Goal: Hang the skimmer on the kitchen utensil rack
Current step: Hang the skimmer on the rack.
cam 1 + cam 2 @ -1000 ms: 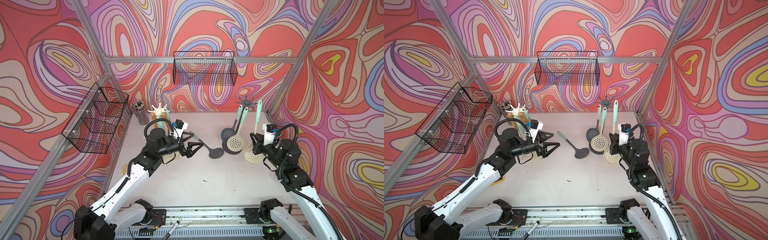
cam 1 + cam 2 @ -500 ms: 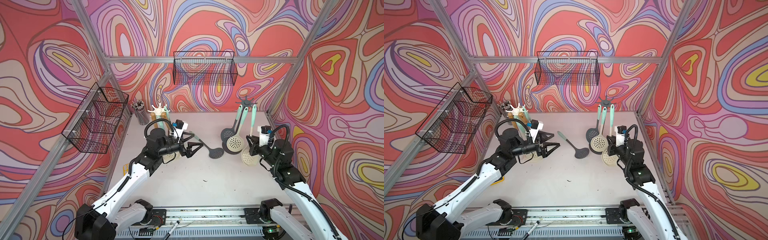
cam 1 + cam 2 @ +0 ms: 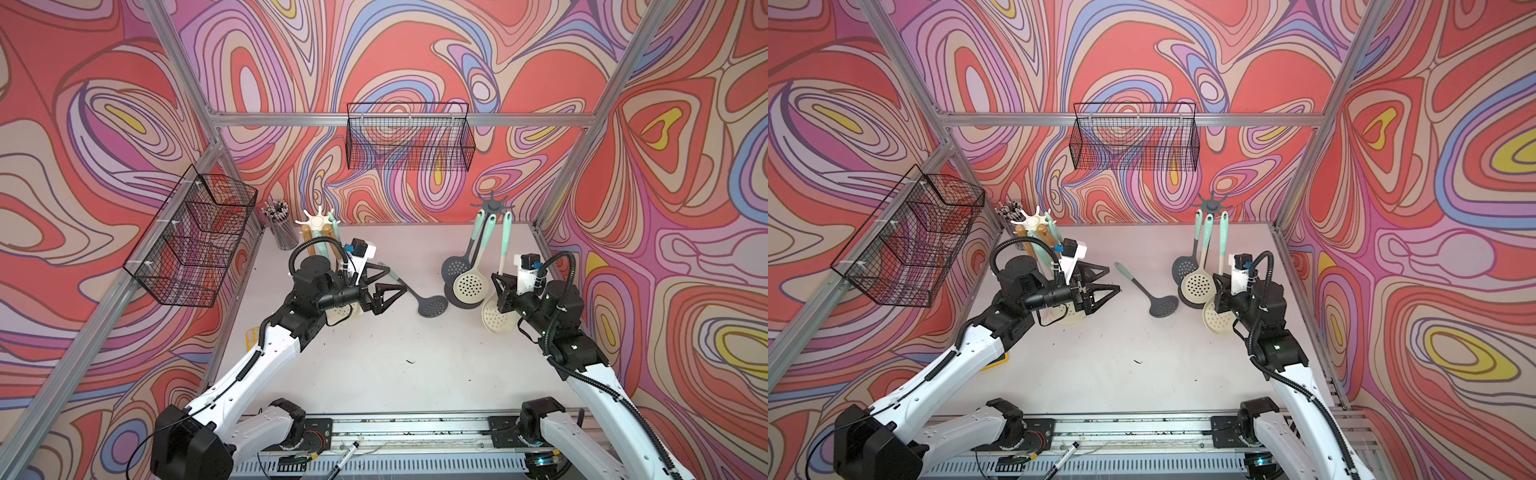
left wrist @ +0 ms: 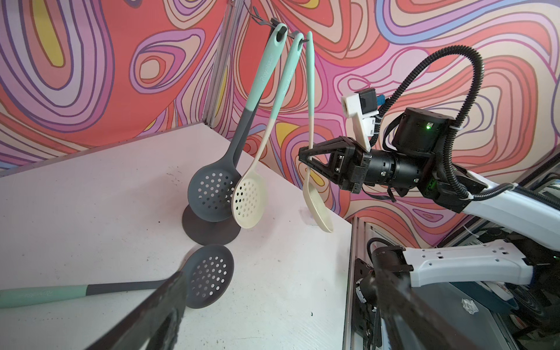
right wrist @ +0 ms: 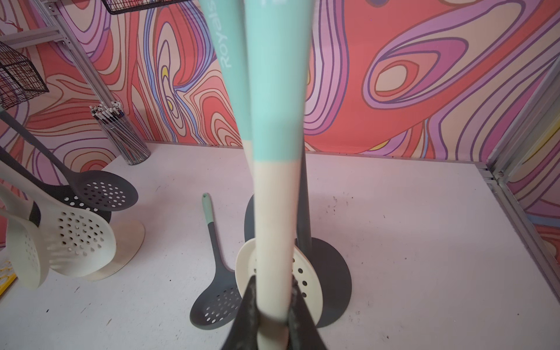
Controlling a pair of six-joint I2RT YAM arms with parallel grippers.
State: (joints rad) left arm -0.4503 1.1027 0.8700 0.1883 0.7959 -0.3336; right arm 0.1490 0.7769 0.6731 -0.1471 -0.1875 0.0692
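Over the last second the cream skimmer has been swung in by the right gripper — jaws still clenched on its shaft — so its loop now appears caught on the rack's 4 o'clock hook, release pending; left gripper held wide, empty.

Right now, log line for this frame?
right end effector: shut on cream skimmer, handle top at dark rack | left end effector: open | grey skimmer: flat on table
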